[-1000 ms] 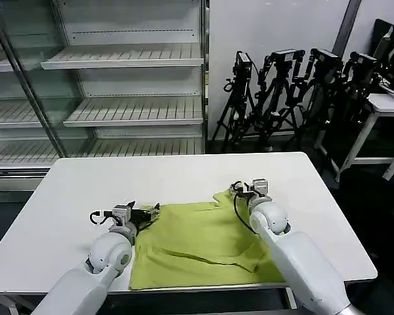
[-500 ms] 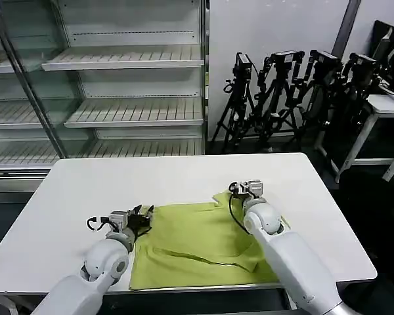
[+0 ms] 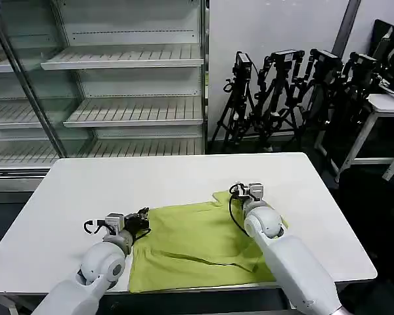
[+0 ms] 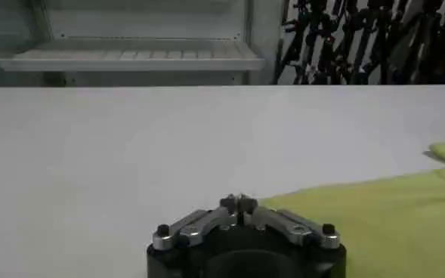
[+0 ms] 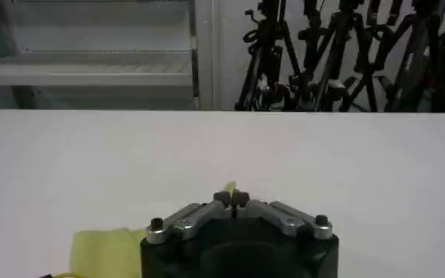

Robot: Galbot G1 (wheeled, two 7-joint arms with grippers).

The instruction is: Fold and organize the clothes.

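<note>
The clothes are one lime yellow-green T-shirt (image 3: pixel 197 239) lying spread on the white table (image 3: pixel 177 174), plain side up, reaching the near edge. A shallow crease runs across its near half. My left gripper (image 3: pixel 143 215) sits low at the shirt's far left corner, jaws shut; in the left wrist view the gripper (image 4: pixel 239 201) meets the cloth edge (image 4: pixel 373 219). My right gripper (image 3: pixel 244 190) is at the shirt's far right corner. In the right wrist view its shut gripper (image 5: pixel 230 198) pinches a sliver of the T-shirt (image 5: pixel 230 186), with a fold of cloth (image 5: pixel 105 249) beside it.
Bare white tabletop lies beyond and to the left of the shirt. Behind the table stand glass-fronted white shelves (image 3: pixel 131 111) and a row of black tripods (image 3: pixel 295 85). Another white table (image 3: pixel 387 105) is at the far right.
My left gripper has moved left and nearer the front edge, drawing the shirt's left corner with it. The cloth lies wider and flatter. The right gripper barely shifted.
</note>
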